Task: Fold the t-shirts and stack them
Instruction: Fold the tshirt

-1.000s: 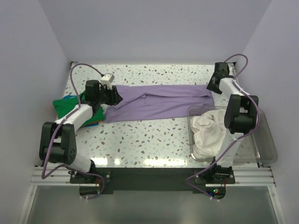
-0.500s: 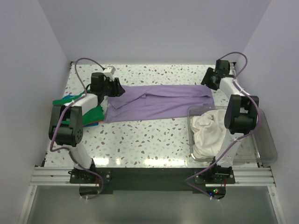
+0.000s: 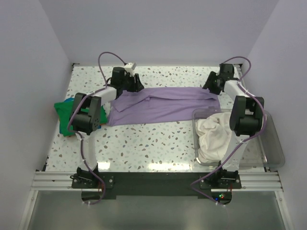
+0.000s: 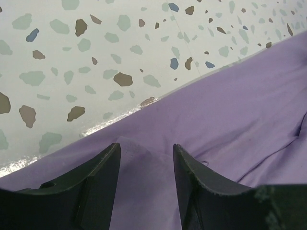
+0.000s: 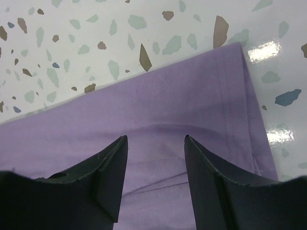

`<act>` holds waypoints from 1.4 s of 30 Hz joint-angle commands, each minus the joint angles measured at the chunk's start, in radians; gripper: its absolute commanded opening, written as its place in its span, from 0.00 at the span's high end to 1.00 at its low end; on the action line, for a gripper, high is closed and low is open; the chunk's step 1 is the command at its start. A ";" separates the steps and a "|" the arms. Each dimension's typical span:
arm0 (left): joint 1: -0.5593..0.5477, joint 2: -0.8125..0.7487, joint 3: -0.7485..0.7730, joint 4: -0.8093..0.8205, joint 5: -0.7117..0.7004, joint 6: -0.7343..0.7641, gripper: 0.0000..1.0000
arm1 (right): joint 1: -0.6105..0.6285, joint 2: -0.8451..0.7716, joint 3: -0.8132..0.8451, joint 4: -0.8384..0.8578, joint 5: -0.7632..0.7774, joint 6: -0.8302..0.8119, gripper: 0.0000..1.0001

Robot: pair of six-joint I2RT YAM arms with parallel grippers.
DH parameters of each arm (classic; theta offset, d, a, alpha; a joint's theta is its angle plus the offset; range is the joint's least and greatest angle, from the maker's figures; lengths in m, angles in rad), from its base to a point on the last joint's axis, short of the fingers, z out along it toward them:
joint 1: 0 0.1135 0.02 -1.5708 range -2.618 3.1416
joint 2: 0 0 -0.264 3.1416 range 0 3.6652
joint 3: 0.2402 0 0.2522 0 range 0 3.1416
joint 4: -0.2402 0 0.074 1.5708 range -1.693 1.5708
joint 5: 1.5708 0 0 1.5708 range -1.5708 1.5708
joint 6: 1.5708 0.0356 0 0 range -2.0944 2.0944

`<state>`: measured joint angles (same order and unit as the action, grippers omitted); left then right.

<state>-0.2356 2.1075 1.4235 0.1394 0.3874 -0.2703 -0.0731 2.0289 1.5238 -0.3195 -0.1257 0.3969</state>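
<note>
The lavender t-shirt (image 3: 163,104) lies folded into a long band across the far half of the table. My left gripper (image 3: 135,86) is open over its far left edge; the cloth (image 4: 230,120) lies under and between the fingers (image 4: 100,177). My right gripper (image 3: 209,87) is open over its far right corner, with purple cloth (image 5: 182,110) below the fingers (image 5: 108,167). The green t-shirt (image 3: 64,112) lies bunched at the left edge. The cream t-shirt (image 3: 213,134) is crumpled inside the bin.
A clear plastic bin (image 3: 273,143) stands at the right near side. White walls close in the table on the left, back and right. Speckled tabletop (image 3: 148,143) shows in front of the lavender shirt.
My left gripper has swung from the shirt's left end up and right to its far edge. My right gripper has shifted slightly left over the far right corner.
</note>
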 commanded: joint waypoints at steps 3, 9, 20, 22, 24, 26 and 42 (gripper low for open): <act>-0.001 0.060 0.075 0.014 -0.008 0.017 0.47 | 0.002 0.019 -0.017 0.023 -0.041 0.013 0.46; -0.011 0.095 0.091 0.019 -0.050 0.031 0.46 | 0.002 0.030 -0.007 0.017 -0.063 0.013 0.46; -0.033 0.131 0.123 -0.012 -0.058 0.065 0.53 | 0.002 0.042 0.004 0.000 -0.074 0.007 0.46; -0.034 0.131 0.121 -0.018 -0.055 0.068 0.64 | 0.002 0.040 0.003 -0.003 -0.074 0.007 0.46; -0.037 0.125 0.115 -0.027 -0.058 0.071 0.72 | 0.002 0.039 -0.001 -0.004 -0.074 0.005 0.46; -0.039 0.108 0.106 -0.031 -0.064 0.072 0.80 | 0.002 0.039 -0.002 -0.004 -0.074 0.005 0.46; -0.116 -0.006 0.086 -0.138 -0.235 -0.020 0.88 | 0.002 0.119 0.048 -0.046 -0.066 0.000 0.46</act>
<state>-0.3267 2.1803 1.5074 0.0269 0.2054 -0.2550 -0.0731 2.1193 1.5280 -0.3374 -0.1795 0.4000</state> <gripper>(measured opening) 0.122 0.542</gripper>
